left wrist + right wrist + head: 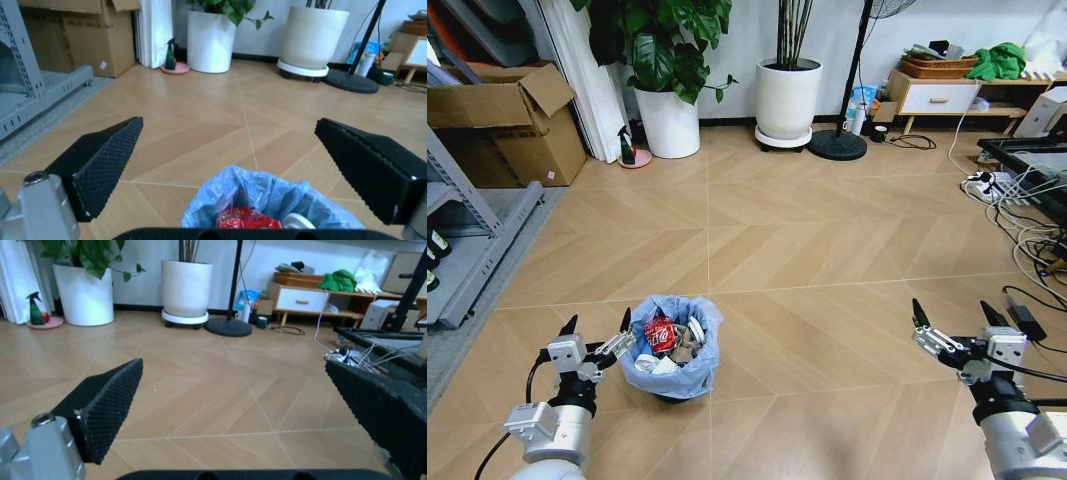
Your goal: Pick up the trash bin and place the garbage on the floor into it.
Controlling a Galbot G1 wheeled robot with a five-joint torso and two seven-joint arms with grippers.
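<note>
The trash bin [670,350] stands on the floor [827,250], a small dark bin lined with a wrinkly light-blue bag. Garbage lies inside it: a red can [660,335], white wads and a grey wrapper. My left gripper [597,327] is open just left of the bin, one fingertip close to the bag's rim. The left wrist view shows the bag [267,200] and the red can [243,219] below my open fingers [100,162]. My right gripper [957,315] hangs open over bare floor at the right, far from the bin.
Two large white plant pots [787,98] and a fan stand base [838,145] line the far wall. A green spray bottle [626,146] sits by the left pot. Cardboard boxes [507,125] and a grey metal rack [472,240] are left; cables [1027,240] and a low cabinet [937,95] are right.
</note>
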